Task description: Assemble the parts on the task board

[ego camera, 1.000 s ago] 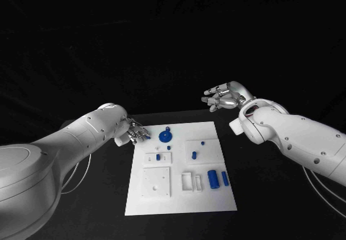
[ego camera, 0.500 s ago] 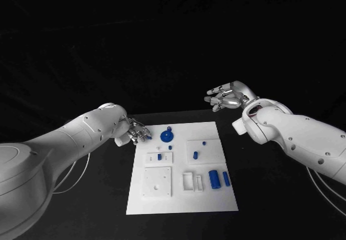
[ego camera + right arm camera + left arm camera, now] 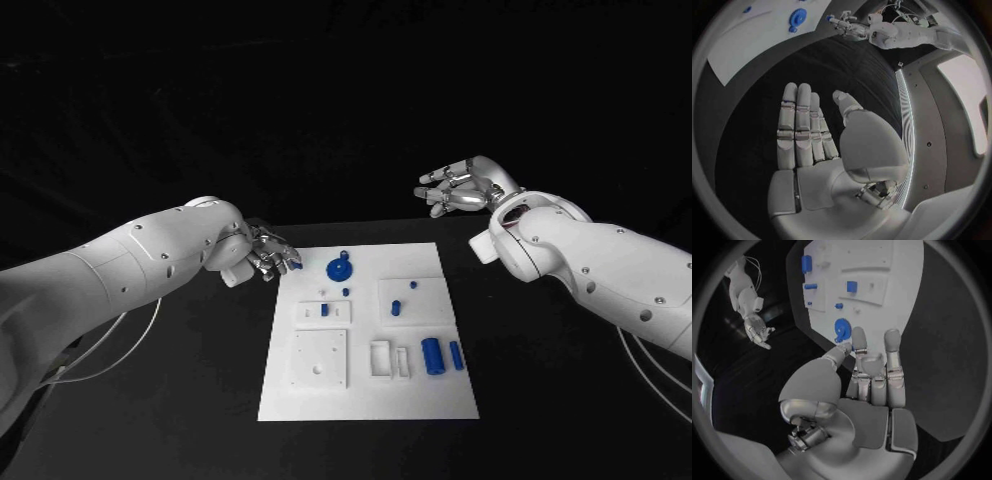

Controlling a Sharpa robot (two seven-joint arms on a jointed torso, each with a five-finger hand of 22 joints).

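Left hand point(image 3: 268, 256), fingers closed on a small blue part, beside task board point(image 3: 368, 400); right hand point(image 3: 462, 188) spread, empty.

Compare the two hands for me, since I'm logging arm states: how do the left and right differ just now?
The left hand sits low at the task board's far left corner, beside the round blue part; the right hand is raised beyond the board, away from any part. The left hand's fingertips reach toward the board; the right hand's palm is flat, fingers straight. The left holds a small blue part; the right holds nothing.

No readable text, labels, numbers or signs on anything in view.
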